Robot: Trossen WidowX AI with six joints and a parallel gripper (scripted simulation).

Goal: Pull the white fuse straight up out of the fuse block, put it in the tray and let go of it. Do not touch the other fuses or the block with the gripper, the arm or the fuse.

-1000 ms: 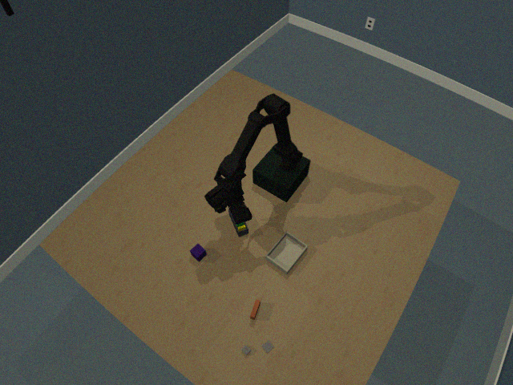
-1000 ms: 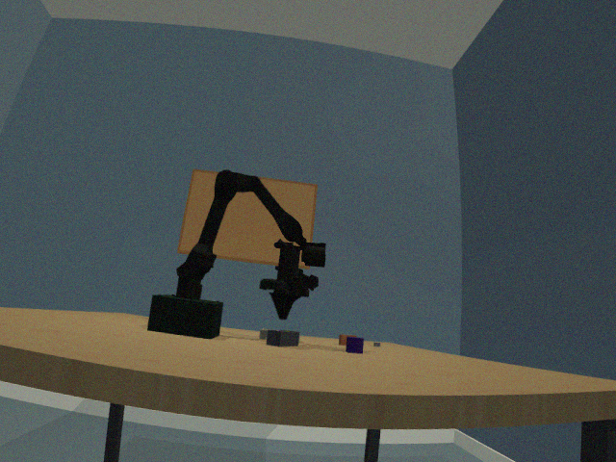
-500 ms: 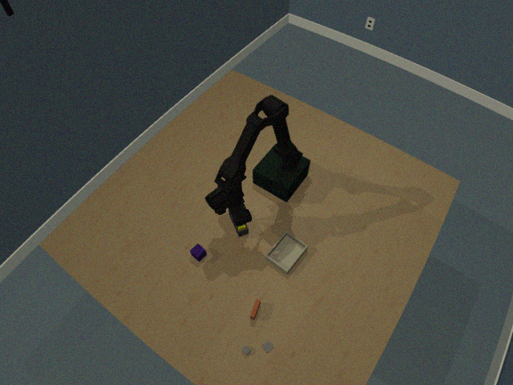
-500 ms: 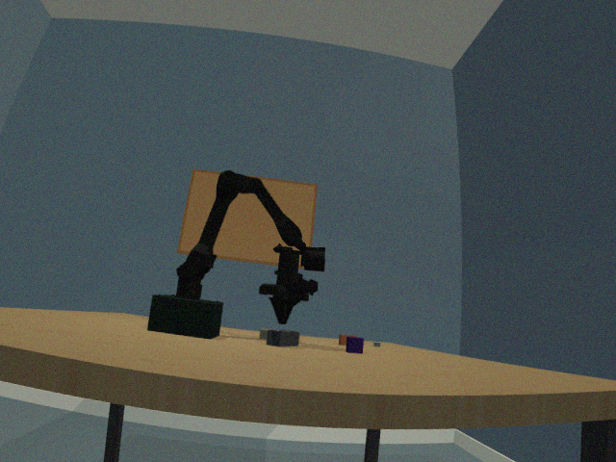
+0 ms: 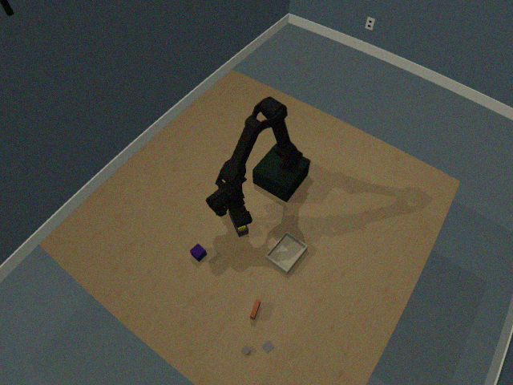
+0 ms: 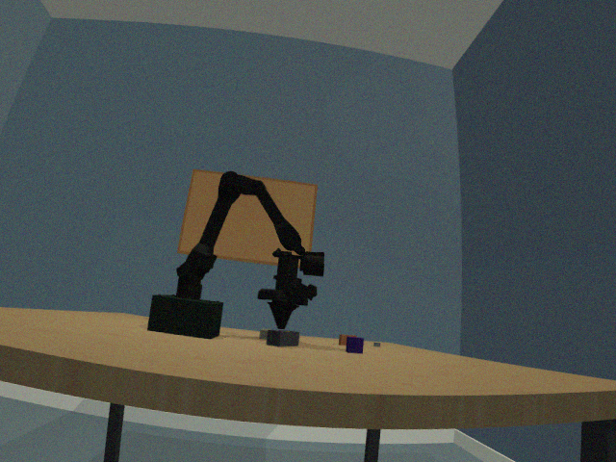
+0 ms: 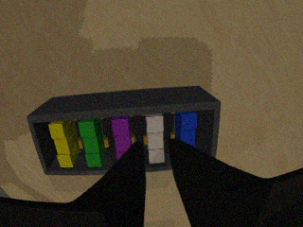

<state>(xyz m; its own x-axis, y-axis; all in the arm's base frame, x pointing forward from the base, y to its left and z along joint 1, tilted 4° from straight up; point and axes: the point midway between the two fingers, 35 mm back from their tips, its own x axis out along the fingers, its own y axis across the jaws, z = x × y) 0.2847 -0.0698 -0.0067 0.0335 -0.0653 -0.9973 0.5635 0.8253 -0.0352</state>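
The white fuse (image 7: 155,124) stands in the dark fuse block (image 5: 242,233) (image 6: 283,339) (image 7: 128,102), between the purple fuse (image 7: 121,130) and the blue fuse (image 7: 188,124). The green fuse (image 7: 90,134) and the yellow fuse (image 7: 61,134) stand farther left in the wrist view. My gripper (image 6: 281,328) (image 7: 155,148) points down just above the block. It is open by a narrow gap, with the fingertips on either side of the white fuse in the wrist view and nothing held. In the top view the fingertips are hidden. The pale tray (image 5: 276,264) is empty, a short way from the block.
A dark purple cube (image 5: 198,252) (image 6: 354,345) lies on the other side of the block from the tray. An orange bar (image 5: 255,309) and two small grey pieces (image 5: 246,350) (image 5: 268,346) lie farther from the robot's base (image 5: 281,174).
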